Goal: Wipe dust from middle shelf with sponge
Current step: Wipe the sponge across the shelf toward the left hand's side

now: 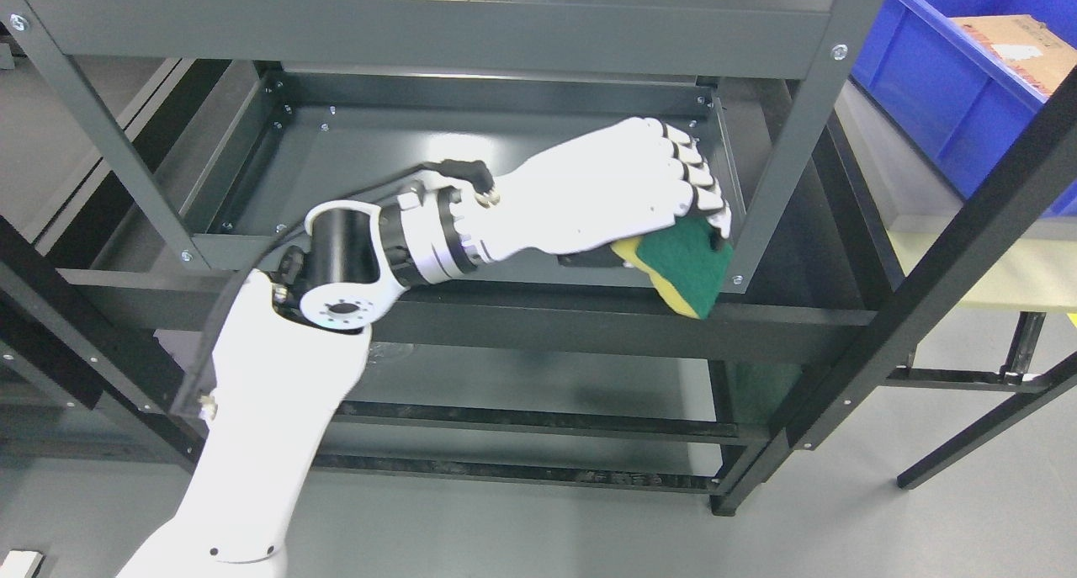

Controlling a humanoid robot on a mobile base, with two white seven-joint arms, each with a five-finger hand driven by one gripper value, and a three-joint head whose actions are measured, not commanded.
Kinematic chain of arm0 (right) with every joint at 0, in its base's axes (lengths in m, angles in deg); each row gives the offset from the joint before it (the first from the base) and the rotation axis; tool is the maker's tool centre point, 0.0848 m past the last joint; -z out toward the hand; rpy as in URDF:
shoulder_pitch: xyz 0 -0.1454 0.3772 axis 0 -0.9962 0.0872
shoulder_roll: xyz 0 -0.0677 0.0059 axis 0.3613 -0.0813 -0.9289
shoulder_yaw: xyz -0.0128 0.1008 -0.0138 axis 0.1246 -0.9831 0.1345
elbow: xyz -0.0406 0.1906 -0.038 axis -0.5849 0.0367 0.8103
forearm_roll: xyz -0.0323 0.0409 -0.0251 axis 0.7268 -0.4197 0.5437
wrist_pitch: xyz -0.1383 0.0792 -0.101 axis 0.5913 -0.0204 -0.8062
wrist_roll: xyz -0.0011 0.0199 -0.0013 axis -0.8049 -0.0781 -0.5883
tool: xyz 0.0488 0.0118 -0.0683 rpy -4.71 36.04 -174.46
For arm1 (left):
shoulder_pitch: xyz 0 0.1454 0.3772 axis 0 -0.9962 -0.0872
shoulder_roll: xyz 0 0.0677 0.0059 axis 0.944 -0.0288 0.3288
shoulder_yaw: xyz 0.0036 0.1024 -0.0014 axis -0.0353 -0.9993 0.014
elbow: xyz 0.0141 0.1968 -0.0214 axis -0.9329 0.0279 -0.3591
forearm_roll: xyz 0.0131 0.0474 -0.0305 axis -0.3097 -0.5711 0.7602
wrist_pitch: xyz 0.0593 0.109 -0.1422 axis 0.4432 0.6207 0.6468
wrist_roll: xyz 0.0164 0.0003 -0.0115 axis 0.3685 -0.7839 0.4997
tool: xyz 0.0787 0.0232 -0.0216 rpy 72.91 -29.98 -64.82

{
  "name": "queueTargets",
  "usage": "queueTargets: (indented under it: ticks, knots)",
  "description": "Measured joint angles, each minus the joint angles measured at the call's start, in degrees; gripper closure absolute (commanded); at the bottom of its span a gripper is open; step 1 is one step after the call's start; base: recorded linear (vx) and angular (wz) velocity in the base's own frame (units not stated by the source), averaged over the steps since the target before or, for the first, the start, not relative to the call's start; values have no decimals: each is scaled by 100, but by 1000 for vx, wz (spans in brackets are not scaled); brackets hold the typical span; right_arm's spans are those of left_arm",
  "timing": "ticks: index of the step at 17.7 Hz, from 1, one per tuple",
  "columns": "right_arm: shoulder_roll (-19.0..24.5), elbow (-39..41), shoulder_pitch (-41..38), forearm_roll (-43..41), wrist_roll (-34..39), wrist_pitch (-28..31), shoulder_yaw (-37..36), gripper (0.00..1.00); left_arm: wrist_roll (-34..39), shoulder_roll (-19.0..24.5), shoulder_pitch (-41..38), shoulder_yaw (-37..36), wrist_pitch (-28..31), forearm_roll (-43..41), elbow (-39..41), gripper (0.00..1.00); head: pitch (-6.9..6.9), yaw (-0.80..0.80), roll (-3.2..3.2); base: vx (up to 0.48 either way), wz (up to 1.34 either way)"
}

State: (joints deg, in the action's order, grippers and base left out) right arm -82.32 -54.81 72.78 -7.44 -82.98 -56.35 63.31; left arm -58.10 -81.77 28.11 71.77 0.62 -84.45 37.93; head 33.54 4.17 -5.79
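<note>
My left hand [673, 225] reaches in from the lower left into the dark grey metal rack. Its white fingers [694, 174] are curled over a yellow sponge with a green scouring face [686, 267]. The sponge hangs at the front right corner of the middle shelf [404, 157], partly over the shelf's front rail [538, 317]. The hand's palm side and thumb are hidden beneath it. The right arm does not show.
The rack's right front post [791, 132] stands just right of the sponge. The top shelf [421, 23] spans overhead. A blue bin [951, 82] holding a cardboard box [1022, 44] sits at the upper right. Grey floor lies below.
</note>
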Motion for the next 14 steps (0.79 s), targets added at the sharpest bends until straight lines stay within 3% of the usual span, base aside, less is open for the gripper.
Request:
queueTargets:
  ticks: [5,14]
  knots:
    - [0,0,0,0,1,0,0,0,-9,239,9,669,-16,592,160,100,-1,0,0,0,0]
    - [0,0,0,0,4,0,-1,0,43,1476,-954,2191,-22,1959,289,100,-1,0,0,2,-10]
